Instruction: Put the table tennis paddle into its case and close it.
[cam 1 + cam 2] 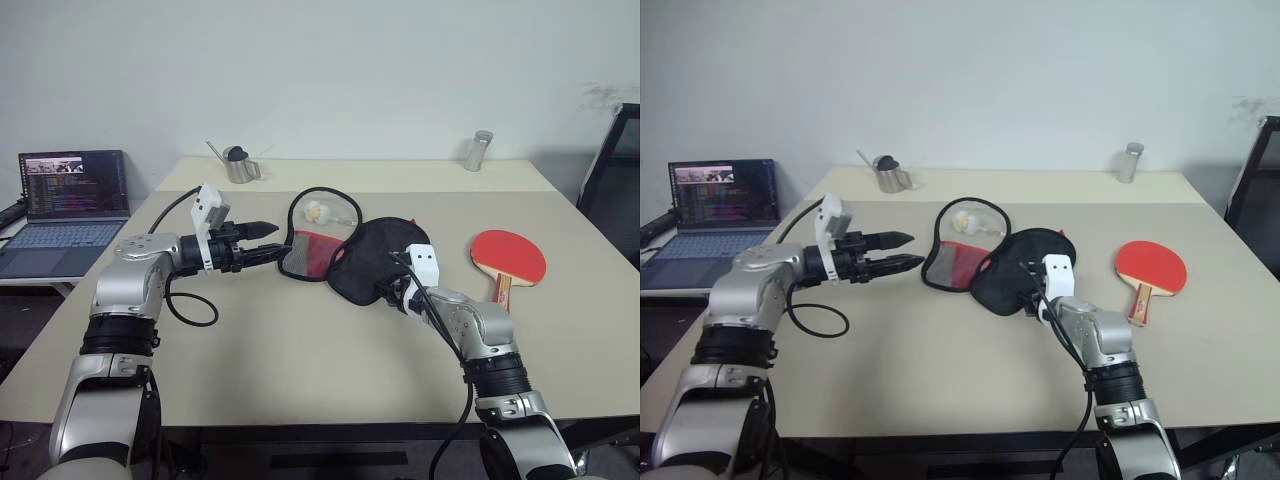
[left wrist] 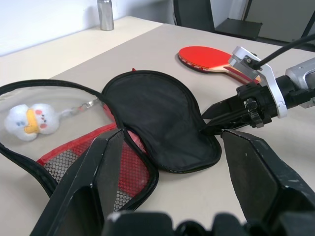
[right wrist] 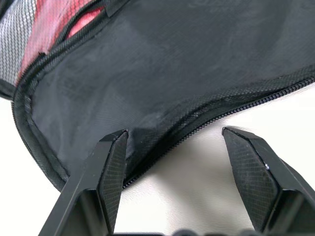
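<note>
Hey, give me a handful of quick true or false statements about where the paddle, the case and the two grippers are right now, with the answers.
1. The table tennis paddle is inside the case. False: it lies on the table beside the case.
2. The case lies unzipped and spread open. True.
3. The right gripper is shut on the paddle's handle. False: it is open at the case's black edge.
4. The left gripper is open. True.
5. A laptop sits at the robot's left. True.
</note>
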`<action>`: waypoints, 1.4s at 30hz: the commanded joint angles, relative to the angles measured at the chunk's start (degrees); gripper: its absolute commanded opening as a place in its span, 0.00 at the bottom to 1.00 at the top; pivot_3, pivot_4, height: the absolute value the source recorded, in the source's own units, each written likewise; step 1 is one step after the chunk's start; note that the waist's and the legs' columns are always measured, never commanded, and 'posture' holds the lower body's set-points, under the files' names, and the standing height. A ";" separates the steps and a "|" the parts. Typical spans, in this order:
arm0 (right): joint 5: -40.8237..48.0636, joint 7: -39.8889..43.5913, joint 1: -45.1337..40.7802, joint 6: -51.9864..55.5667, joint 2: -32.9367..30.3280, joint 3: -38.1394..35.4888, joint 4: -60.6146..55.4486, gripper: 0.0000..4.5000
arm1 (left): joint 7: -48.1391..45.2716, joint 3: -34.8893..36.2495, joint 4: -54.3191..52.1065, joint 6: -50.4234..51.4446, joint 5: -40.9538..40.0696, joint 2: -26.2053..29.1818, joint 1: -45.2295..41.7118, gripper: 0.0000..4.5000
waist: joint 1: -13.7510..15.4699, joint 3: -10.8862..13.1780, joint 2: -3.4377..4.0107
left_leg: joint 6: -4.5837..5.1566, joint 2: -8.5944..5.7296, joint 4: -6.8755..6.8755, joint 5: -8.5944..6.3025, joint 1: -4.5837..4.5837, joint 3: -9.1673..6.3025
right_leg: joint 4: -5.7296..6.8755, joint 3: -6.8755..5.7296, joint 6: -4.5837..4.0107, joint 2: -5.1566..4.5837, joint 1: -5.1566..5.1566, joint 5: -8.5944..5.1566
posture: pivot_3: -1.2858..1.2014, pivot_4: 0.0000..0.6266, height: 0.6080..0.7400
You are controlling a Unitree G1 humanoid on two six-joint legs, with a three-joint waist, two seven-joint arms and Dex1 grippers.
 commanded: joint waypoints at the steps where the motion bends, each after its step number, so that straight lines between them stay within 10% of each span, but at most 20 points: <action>1: 1.29 1.62 -1.26 -1.21 2.34 -0.86 -1.21 0.74 | -0.24 0.71 -0.45 -0.99 0.09 1.15 -1.75 0.76 | -0.04 0.00 0.00 | 0.00 0.00 0.00 0.00 0.00 0.00 | 0.00 0.00 0.00 0.00 0.00 0.00 | 0.52 0.24 1.00; 12: -2.31 0.99 -4.27 -6.71 8.31 0.44 4.31 0.74 | -0.99 0.48 0.61 -2.94 0.96 1.79 -2.02 0.76 | -0.10 0.00 0.01 | 0.00 0.01 0.00 0.00 0.00 -0.01 | 0.01 -0.01 0.00 0.02 -0.03 0.00 | 0.52 0.24 1.00; 22: 1.24 3.06 0.06 5.05 4.21 -2.96 -4.78 0.00 | -2.84 0.22 -1.78 -2.66 0.99 3.04 0.68 0.76 | -0.04 0.01 0.01 | 0.00 0.01 -0.01 0.00 -0.02 -0.01 | -0.01 0.01 0.00 0.00 -0.03 0.00 | 0.52 0.24 1.00; 42: 0.95 18.60 -0.42 11.08 -19.38 1.05 -1.50 0.00 | -2.53 -0.15 -6.00 -0.85 0.82 2.85 4.22 0.76 | -0.01 0.01 0.01 | 0.02 0.01 0.00 -0.01 -0.02 0.03 | -0.03 0.01 0.00 0.02 -0.01 0.00 | 0.52 0.24 1.00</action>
